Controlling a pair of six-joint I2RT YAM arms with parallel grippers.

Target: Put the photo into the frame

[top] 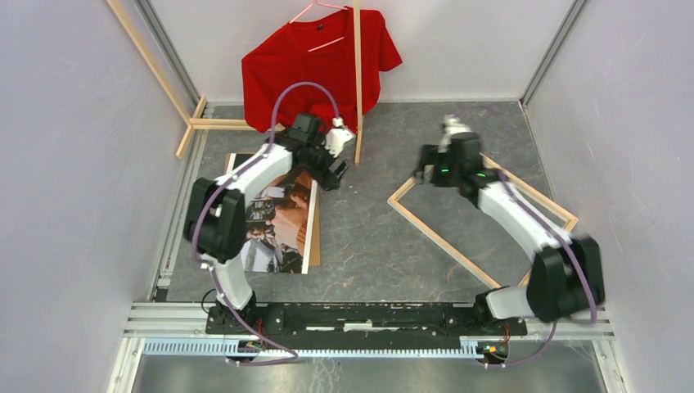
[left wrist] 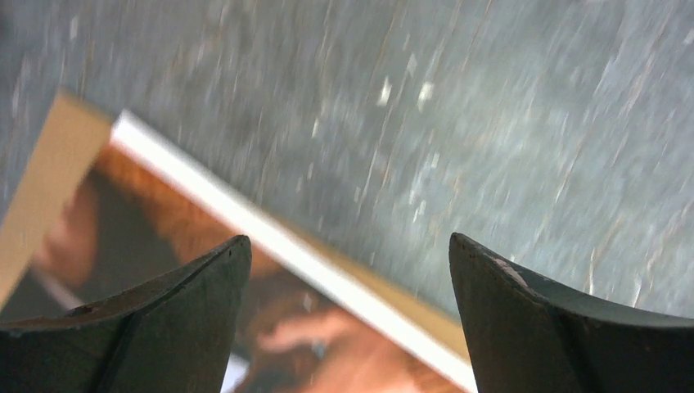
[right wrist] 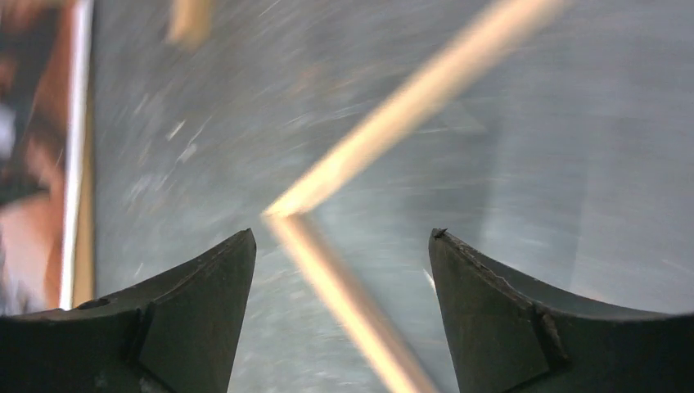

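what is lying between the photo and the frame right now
Nothing visible. Only bare table lies between the photo and the nearest corner of the frame; the wooden rack pole ends farther back, off that path.

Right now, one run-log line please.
left jaws: open, empty, over corner of large printed paper photo | right jaws: open, empty, over corner of thin pale wooden rectangular frame | photo outside frame, apart
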